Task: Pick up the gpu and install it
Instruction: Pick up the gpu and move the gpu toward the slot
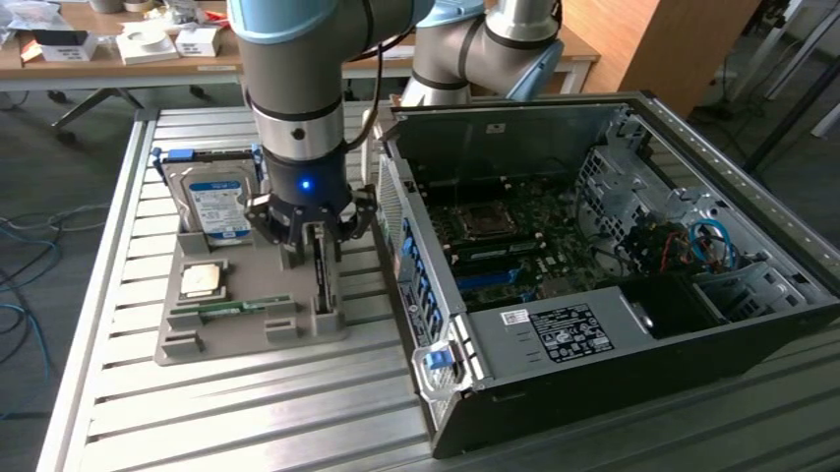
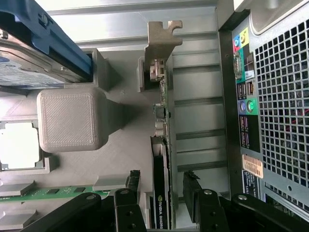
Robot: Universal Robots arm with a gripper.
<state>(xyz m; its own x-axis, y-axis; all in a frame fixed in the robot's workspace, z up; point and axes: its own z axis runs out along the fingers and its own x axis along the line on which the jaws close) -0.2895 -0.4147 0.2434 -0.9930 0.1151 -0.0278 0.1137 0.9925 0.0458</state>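
The gpu (image 1: 322,282) stands on its edge in a slot of the grey holder tray (image 1: 236,339), just beside the open computer case (image 1: 591,246). My gripper (image 1: 313,241) is lowered over it. In the wrist view the gpu (image 2: 159,203) is a thin dark card with a pale metal end bracket (image 2: 161,38) at its far end. The gripper (image 2: 161,181) is open and straddles the card, one black finger (image 2: 133,180) on each side. A small gap shows between each finger and the board.
The tray also holds a silver hard drive with a blue label (image 1: 216,206), a square CPU (image 1: 201,280) and a green RAM stick (image 1: 236,310). The case's rear panel (image 2: 275,96) stands close beside the card. The motherboard (image 1: 506,241) lies exposed inside the case.
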